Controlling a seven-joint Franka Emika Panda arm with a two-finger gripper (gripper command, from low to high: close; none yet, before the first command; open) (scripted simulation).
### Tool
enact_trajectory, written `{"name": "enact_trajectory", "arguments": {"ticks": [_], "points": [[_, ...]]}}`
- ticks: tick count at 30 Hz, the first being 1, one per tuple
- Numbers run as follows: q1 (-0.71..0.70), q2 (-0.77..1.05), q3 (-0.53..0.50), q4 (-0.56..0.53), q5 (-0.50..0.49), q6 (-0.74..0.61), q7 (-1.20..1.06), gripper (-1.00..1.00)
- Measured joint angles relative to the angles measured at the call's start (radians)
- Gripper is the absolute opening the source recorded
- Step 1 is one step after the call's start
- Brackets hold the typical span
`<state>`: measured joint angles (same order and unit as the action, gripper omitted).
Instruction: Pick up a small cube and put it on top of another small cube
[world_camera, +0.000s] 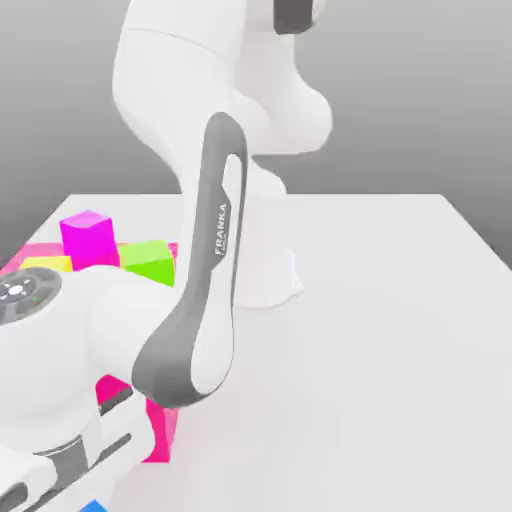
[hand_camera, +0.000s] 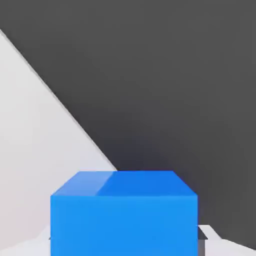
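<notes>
Gripper (hand_camera: 125, 245) clamps the blue cube (hand_camera: 124, 212), ready to carry. In the exterior view, the purple cube (world_camera: 88, 236) waits at ten o'clock, beside the green cube (world_camera: 150, 262).

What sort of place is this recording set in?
Most likely a simulated tabletop workspace: a plain white table against a featureless grey backdrop, a white Franka arm, and flat-coloured toy cubes such as the blue cube and the lime-green cube.

arm (world_camera: 200, 300): bent low over table | gripper (hand_camera: 125, 245): clamped on blue cube (hand_camera: 124, 212)
</notes>
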<state>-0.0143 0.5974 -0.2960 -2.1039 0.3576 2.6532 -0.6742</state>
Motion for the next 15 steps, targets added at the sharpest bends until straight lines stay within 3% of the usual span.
{"name": "enact_trajectory", "arguments": {"ticks": [8, 15], "points": [[0.053, -0.164, -0.084, -0.018, -0.125, -0.188, 0.025, -1.00], [0.090, -0.369, -0.161, -0.072, -0.219, -0.362, 0.195, -1.00]]}}
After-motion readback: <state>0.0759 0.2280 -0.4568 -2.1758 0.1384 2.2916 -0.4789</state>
